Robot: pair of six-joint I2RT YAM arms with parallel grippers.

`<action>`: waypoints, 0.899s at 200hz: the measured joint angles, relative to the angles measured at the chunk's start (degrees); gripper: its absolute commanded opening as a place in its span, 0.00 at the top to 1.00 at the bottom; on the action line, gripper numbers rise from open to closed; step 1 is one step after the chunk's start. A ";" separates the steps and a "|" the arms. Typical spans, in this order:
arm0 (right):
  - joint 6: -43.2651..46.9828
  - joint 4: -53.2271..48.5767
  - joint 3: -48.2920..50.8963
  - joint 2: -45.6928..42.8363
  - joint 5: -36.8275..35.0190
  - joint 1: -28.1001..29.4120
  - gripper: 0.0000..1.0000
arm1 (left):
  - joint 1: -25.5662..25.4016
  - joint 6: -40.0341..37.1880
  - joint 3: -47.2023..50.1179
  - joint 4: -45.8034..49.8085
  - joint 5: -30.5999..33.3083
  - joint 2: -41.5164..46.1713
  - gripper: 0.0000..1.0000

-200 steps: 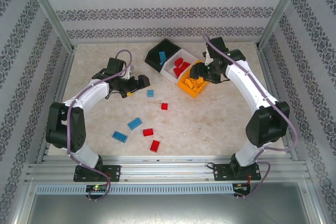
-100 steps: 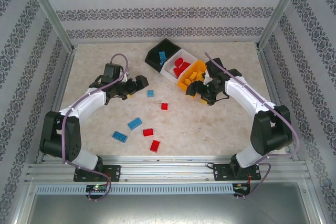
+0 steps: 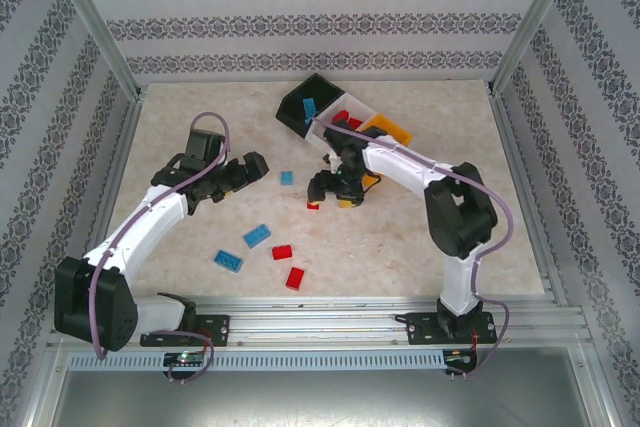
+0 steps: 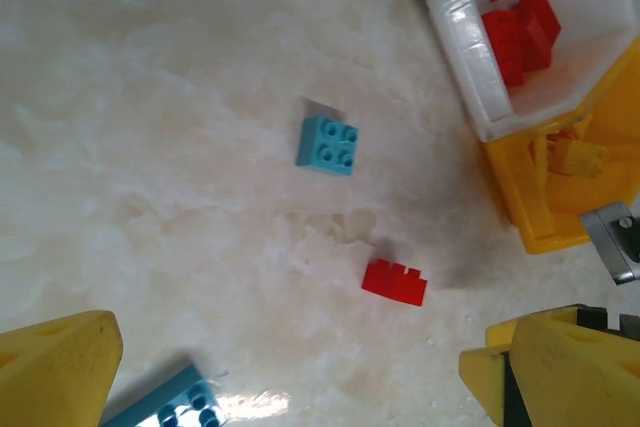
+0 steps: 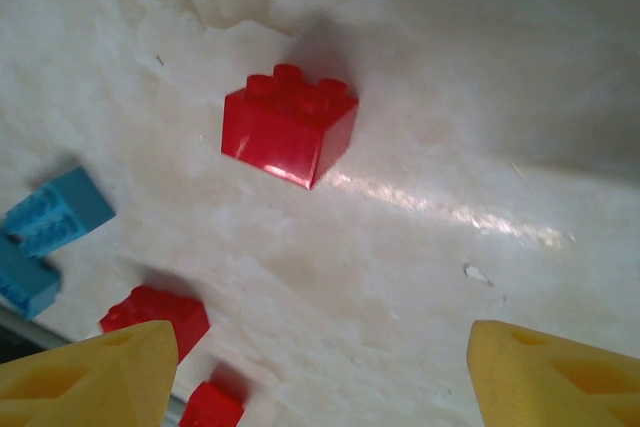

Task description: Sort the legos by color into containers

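Loose legos lie mid-table: a small blue brick (image 3: 287, 178), a small red brick (image 3: 313, 205), two blue bricks (image 3: 257, 236) (image 3: 228, 261) and two red ones (image 3: 283, 252) (image 3: 295, 278). The black bin (image 3: 296, 112), white bin (image 3: 352, 115) and orange bin (image 3: 392, 130) stand joined at the back. My right gripper (image 3: 328, 187) hovers open just beyond the small red brick (image 5: 290, 127), which lies ahead of its yellow fingers (image 5: 560, 377). My left gripper (image 3: 248, 167) is open and empty, left of the small blue brick (image 4: 327, 144).
The black bin holds a blue brick (image 3: 309, 107). Red bricks (image 4: 520, 22) fill the white bin (image 4: 470, 67); yellow ones sit in the orange bin (image 4: 520, 197). My right arm (image 3: 400, 159) lies across the bins' front. Bare marble table (image 3: 180, 237) spreads at the left.
My right arm has swung left from above the orange bin down toward the small red brick. My left gripper has drawn back a little to the left.
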State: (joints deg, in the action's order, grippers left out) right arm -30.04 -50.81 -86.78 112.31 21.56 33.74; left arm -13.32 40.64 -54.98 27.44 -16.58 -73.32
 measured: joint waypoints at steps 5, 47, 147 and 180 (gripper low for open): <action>-0.11 -0.46 -0.90 0.87 -0.83 0.55 0.24 | 0.20 -0.39 -0.26 0.85 0.37 -0.09 0.00; -4.00 -4.00 -6.67 5.68 -6.84 3.78 0.26 | 2.58 -5.20 -2.56 4.94 0.17 -1.36 0.00; -7.32 -8.87 -14.86 13.11 -14.64 8.76 0.37 | 2.56 -6.14 1.66 9.70 -0.92 6.23 0.00; -5.99 -8.98 -15.52 13.40 -16.39 8.76 0.41 | 2.56 -4.33 1.55 10.29 0.57 8.41 0.00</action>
State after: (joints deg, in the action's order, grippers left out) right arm -36.03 -59.79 -102.30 125.71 5.17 42.50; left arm -10.76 36.32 -53.43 37.74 -16.01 -64.90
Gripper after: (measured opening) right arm 0.610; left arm 0.999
